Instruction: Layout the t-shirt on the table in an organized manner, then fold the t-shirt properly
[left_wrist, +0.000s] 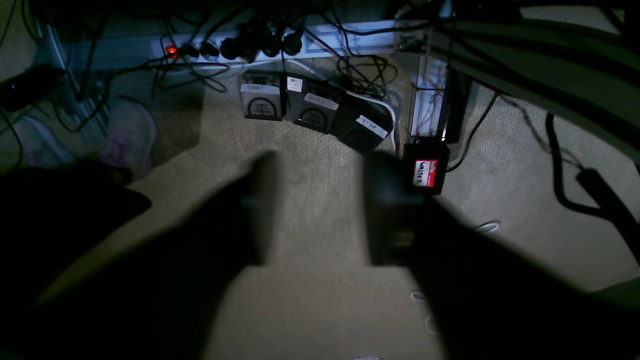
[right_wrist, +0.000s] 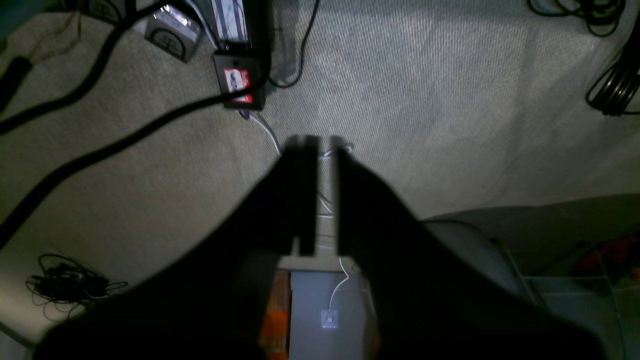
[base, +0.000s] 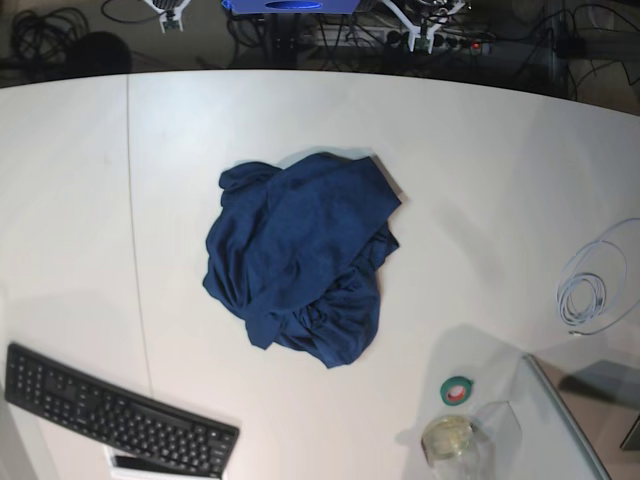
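Fabric of the t-shirt (base: 300, 255) lies crumpled in a heap near the middle of the table (base: 480, 160), well apart from the keyboard (base: 110, 410) at the near left and the tape roll (base: 458, 390) at the near right. It looks soft and light, so it should slide easily and sag when lifted. Good holds would be an outer edge or a shoulder, not the bunched centre. The left gripper (left_wrist: 315, 210) is half open and holds nothing; the right gripper (right_wrist: 325, 195) is almost closed, also without anything, both over the carpet (right_wrist: 450, 100).
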